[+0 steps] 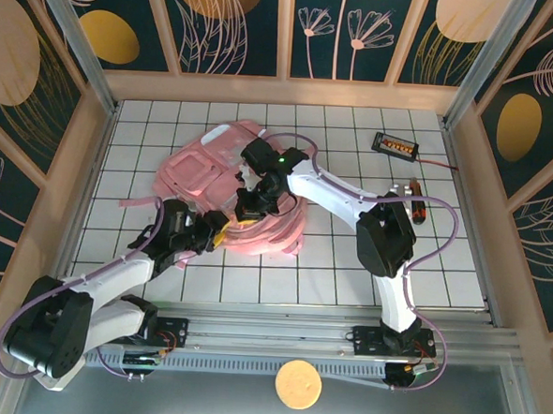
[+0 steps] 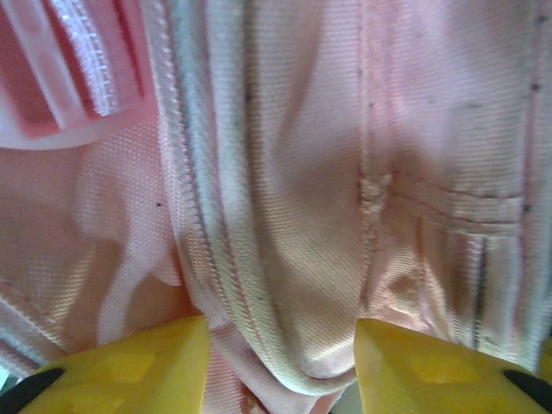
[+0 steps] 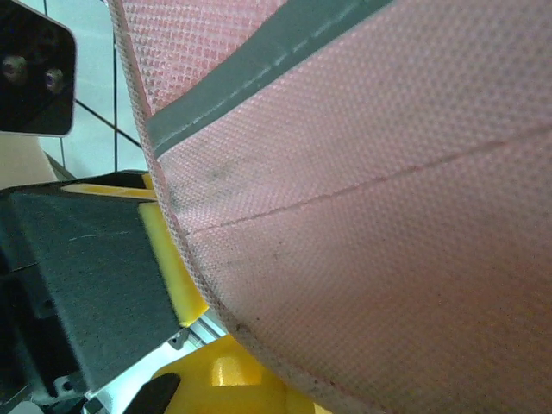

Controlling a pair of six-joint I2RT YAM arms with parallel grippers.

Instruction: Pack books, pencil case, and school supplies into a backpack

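Logged: pink backpack (image 1: 204, 170) flat on the white tiled table (image 1: 347, 277), left of centre, well apart from the black gadget with orange digits (image 1: 396, 145) at the far right.

Left gripper (image 1: 217, 230): at the bag's near edge, yellow fingers (image 2: 129, 362) part-way closed and still closing on a bunched fold with a piped seam, between both pads.

Right gripper (image 1: 251, 204): over the middle of the bag, closed right down. By its wrist view, apparently pinching a thin hemmed edge just beside a grey reflective strip (image 3: 259, 69).

Judged step: holding the bag with the right grip while the left closes to grasp it. Cannot tell how far open.

To do it well:
- Finish the left clamp, then hold it fixed as anchor.
- Lift slowly with the right, up and away from the left, just enough to tension the fabric.
- Watch the thin edge in the right grip: probably slick and likely to slide out under a jerk.
- Avoid dragging the whole bag across the tiles.
- Stop pulling once taut.
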